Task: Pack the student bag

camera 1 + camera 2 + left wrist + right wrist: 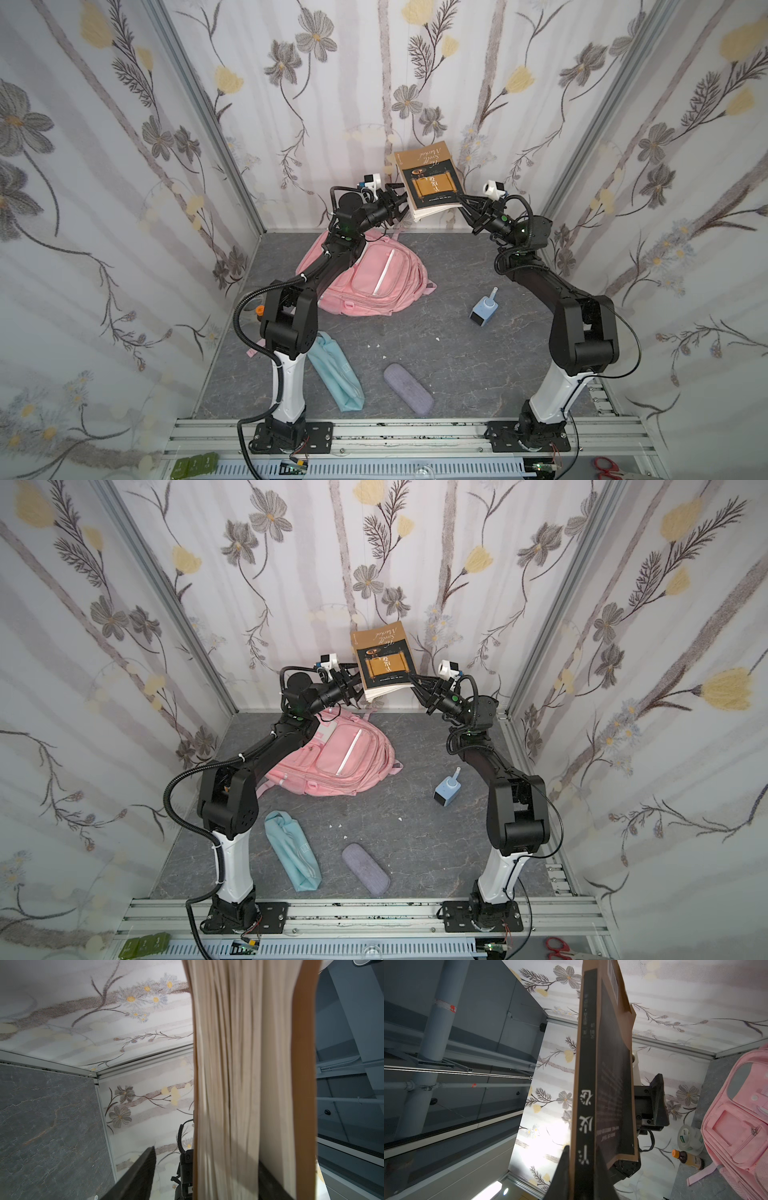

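Pink fabric marks the student bag [374,282], which lies flat on the grey table [436,345] with its front pockets facing up, in both top views. Raised above the bag's far end and clear of the fabric, a brown-and-black book [428,178] is tilted with its cover toward the camera. The right gripper [460,202] reaches in from the bag's right and is clamped on the book. In the right wrist view its fingers [562,1169] press on either side of the spine. The left gripper [402,203] comes up over the bag's left half to the book's page edge with its jaws spread. In the left wrist view one finger [139,1174] stands apart from the pages while the other lies against the book, so it is not squeezing it. On the near side of the bag lie a light-teal pouch [334,374] and a purple case [407,388]. Well apart to the bag's right sits a small blue object [484,309]. Just beside the bag's left edge stands an orange-capped bottle [687,1159]
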